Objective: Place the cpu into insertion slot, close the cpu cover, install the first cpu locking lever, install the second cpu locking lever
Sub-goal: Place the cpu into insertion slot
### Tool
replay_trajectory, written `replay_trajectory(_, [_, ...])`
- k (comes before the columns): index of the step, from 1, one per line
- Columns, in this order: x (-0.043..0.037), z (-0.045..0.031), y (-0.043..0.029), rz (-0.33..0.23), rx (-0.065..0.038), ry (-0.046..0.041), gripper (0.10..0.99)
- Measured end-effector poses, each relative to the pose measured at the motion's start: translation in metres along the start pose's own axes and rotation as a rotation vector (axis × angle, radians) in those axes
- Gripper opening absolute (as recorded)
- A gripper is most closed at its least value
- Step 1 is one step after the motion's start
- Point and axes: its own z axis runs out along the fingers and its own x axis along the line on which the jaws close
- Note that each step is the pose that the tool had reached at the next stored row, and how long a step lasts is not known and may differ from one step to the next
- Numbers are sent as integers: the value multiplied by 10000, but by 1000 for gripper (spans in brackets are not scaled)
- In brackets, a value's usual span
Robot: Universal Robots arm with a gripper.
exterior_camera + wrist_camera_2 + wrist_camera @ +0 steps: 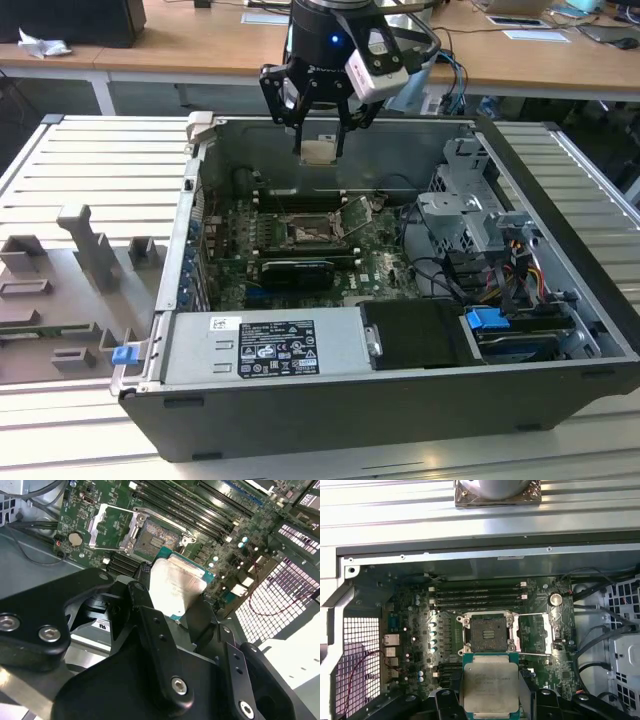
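Both jaws clamp the cpu (490, 687) by opposite edges, flat, metal face upward, above the bare insertion slot (485, 632), whose cpu cover (516, 632) stands swung open.

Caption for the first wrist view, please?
The gripper holds the cpu above the empty insertion slot, cpu cover open.

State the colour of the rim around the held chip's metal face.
Teal-green, framing the pale silver square cpu; clearest in the first wrist view.
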Motion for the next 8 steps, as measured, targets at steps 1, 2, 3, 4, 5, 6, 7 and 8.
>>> replay_trajectory(1, [0, 0, 0, 15, -1, -2, 529])
replay_trajectory(2, [0, 0, 0, 28, -1, -3, 529])
replay_trajectory(3, [0, 0, 0, 35, -1, -3, 529])
replay_trajectory(4, [0, 0, 0, 60, -1, -5, 529])
replay_trajectory(5, [0, 0, 0, 80, -2, -7, 529])
replay_trajectory(6, [0, 0, 0, 102, -2, -9, 529])
replay_trajectory(7, [0, 0, 0, 117, -2, -11, 529])
replay_trajectory(8, [0, 0, 0, 138, -3, -13, 529])
